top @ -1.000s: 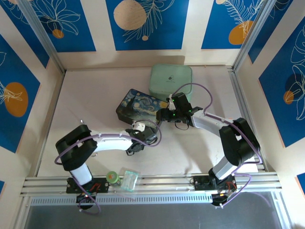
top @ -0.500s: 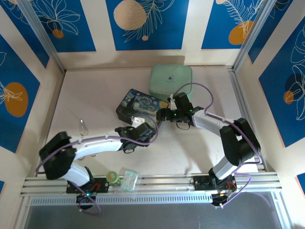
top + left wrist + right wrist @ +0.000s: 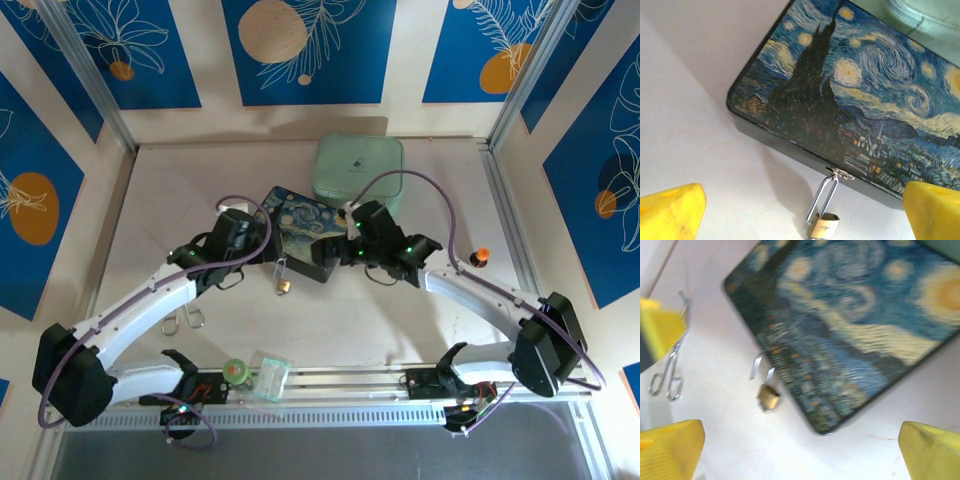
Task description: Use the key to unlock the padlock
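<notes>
**Tools.** Left tool (image 3: 801,212): jaws spread to full width, with the yellow fingertips (image 3: 670,212) in the two lower corners of the left wrist view. Nothing is held. Right tool (image 3: 801,449): the same wide spread, nothing held.

**Near edge.** A green-capped bottle (image 3: 236,370) stands at the near rail. A small pair of scissors (image 3: 185,318) lies on the bench (image 3: 160,200) under the left arm, toward the near-left corner.

**Padlock.** The padlock (image 3: 284,286) is hooked through a hasp on the near side of the box (image 3: 300,222), between the two tools.

**View differences.**
- The left wrist view resolves the shackle (image 3: 822,197) running up to a small hasp (image 3: 840,174) on the box's near wall. Whether the shackle is seated in the body cannot be told.
- The right wrist view is blurred. It places the padlock beside the box's near corner, with the scissors well to its left.
- The top view adds a green case (image 3: 358,168) just beyond the box's far corner and an orange-capped bottle (image 3: 481,256) near the right edge.

**Open room.** Bare bench runs along the left edge to the far-left corner, and in a strip between the padlock and the near edge.
</notes>
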`<action>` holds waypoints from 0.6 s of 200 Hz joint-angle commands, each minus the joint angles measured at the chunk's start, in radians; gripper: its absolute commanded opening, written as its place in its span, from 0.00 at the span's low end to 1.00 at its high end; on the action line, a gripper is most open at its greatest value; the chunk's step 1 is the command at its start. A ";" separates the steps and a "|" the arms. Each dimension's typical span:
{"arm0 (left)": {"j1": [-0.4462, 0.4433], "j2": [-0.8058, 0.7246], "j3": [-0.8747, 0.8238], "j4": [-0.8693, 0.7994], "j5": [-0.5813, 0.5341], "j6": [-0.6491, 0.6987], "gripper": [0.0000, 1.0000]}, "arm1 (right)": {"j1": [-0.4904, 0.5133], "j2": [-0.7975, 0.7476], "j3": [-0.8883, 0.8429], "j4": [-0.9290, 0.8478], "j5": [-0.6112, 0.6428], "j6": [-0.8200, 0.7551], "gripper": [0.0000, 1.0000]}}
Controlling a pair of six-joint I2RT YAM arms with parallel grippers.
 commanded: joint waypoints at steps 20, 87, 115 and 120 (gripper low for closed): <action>0.061 -0.056 -0.055 0.042 0.136 -0.009 1.00 | 0.181 0.098 0.072 -0.079 0.143 0.164 1.00; 0.113 -0.142 -0.162 0.061 0.170 -0.057 1.00 | 0.255 0.430 0.244 -0.070 0.136 0.197 0.94; 0.120 -0.185 -0.203 0.052 0.155 -0.067 1.00 | 0.265 0.530 0.286 -0.057 0.179 0.196 0.88; 0.122 -0.192 -0.209 0.048 0.154 -0.069 1.00 | 0.266 0.546 0.294 -0.054 0.188 0.197 0.87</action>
